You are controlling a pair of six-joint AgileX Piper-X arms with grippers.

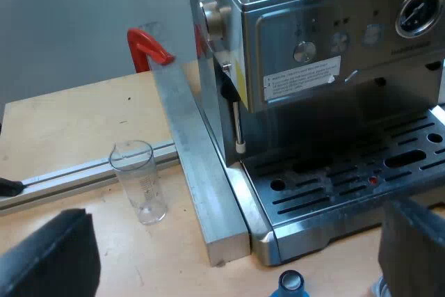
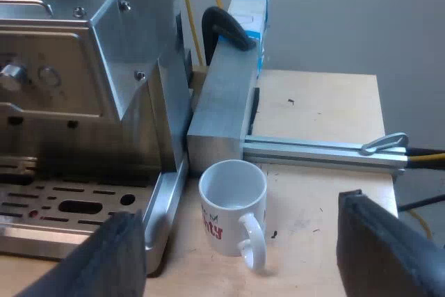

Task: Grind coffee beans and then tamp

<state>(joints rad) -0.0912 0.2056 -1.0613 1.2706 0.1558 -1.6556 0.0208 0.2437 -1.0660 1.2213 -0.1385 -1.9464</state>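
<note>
The espresso machine [image 1: 327,102] stands on the wooden tabletop [image 1: 69,123], with a metal bar [image 1: 198,172] close along its side. Its body is brushed steel, with a round gauge [image 1: 419,10], a knob [image 1: 304,51], a white label [image 1: 301,78] and a slotted drip tray [image 1: 348,186] at the front.

The measuring glass [image 1: 141,182] is clear and upright beside the bar, and it looks empty. The white mug [image 2: 233,206] with red letters stands upright just beside the corner of the tray; its inside looks empty too.

A blue tamper [image 1: 290,284], seen only in part, is near the machine's front corner, between the fingers of the left claw [image 1: 233,259]. The left claw is spread wide and holds nothing. The right claw [image 2: 243,245] is also wide, over the mug.
</note>
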